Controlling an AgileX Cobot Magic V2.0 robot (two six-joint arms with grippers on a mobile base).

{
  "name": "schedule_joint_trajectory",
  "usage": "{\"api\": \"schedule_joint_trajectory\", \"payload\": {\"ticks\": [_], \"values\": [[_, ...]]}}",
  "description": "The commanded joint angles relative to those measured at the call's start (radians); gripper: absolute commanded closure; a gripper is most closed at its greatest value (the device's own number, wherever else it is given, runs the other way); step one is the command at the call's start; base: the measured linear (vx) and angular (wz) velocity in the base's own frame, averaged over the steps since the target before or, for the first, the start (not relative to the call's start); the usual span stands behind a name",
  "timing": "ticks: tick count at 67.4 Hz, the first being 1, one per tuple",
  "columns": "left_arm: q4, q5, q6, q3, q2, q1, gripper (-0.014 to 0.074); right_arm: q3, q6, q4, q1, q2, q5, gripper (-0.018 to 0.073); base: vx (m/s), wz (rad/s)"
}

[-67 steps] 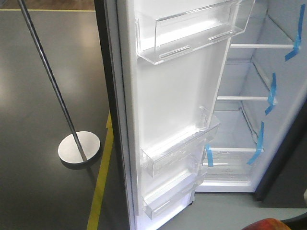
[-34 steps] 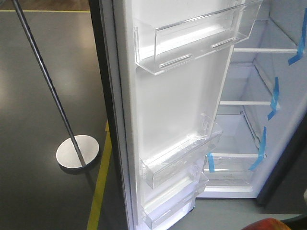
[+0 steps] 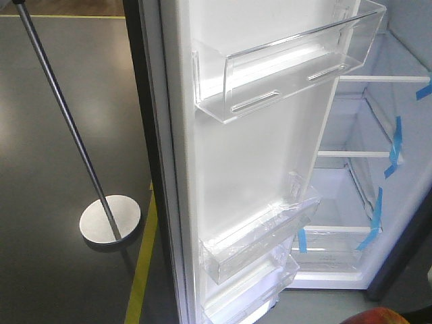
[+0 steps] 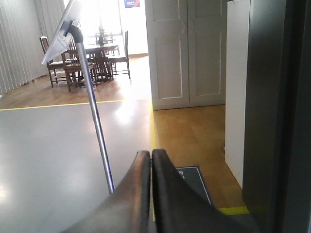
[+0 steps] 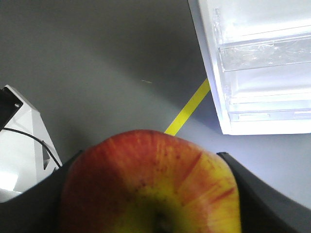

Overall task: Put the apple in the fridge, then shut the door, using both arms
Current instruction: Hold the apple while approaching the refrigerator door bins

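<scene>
The red and yellow apple (image 5: 150,187) fills the lower part of the right wrist view, held between the black fingers (image 5: 245,187) of my right gripper (image 5: 151,194), which is shut on it. Its top shows at the bottom edge of the front view as the apple (image 3: 374,316). The fridge (image 3: 364,189) stands open, white inside with shelves and blue tape strips. Its door (image 3: 250,169) is swung wide toward me, clear bins on its white inner face. My left gripper (image 4: 151,162) is shut with nothing in it, beside the dark outer face of the door (image 4: 269,111).
A grey pole on a round metal base (image 3: 110,219) stands on the dark floor left of the door. A yellow floor line (image 3: 143,263) runs by the door's foot. White cupboards (image 4: 187,51) and a dining table with chairs (image 4: 92,53) lie further off.
The front view has shifted: the door and the fridge interior sit a little lower and further right in the picture than before, and look slightly nearer. The apple stays at the bottom edge.
</scene>
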Motion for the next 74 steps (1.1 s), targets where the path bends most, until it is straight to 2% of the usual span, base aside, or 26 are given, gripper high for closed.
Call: {"api": "schedule_joint_trajectory", "payload": {"ticks": [1,74], "values": [[0.000,-0.069,-0.008,0.013,-0.001,-0.002,0.0603,-0.028,-0.006,0.026,0.000,0.000,-0.054,0.0410,0.08,0.00],[0.000,-0.069,-0.008,0.013,-0.001,-0.002,0.0603,-0.028,-0.006,0.026,0.000,0.000,-0.054,0.0410,0.02,-0.01]]}}
